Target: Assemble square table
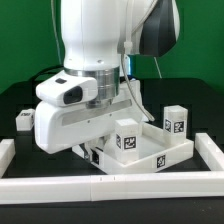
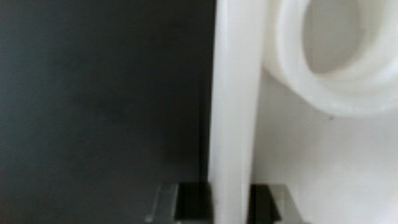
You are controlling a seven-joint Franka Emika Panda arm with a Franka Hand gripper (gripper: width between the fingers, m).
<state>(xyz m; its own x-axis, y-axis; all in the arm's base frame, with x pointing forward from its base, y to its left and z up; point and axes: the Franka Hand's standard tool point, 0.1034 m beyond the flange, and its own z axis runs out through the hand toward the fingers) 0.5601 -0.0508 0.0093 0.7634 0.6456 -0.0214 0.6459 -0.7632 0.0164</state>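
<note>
My end effector [image 2: 228,203] is clamped on the raised rim [image 2: 233,110] of the square tabletop [image 1: 150,163]. Both fingertips pinch that thin upright wall, with a round corner socket [image 2: 338,60] just beside the grip. The tabletop lies flat on the black worktop [image 1: 205,105], near the front border rail [image 1: 120,185]. I see 3 leg blocks: 1 [image 1: 127,140] at the slab, though I cannot tell whether inside its rim, 1 [image 1: 175,120] in the slab's right corner, and 1 [image 1: 22,120] well apart at the exterior view's left. I judge the slab stiff, light and smooth. Held by 1 thin wall it could pivot or slip, so sliding seems safer than lifting.
</note>
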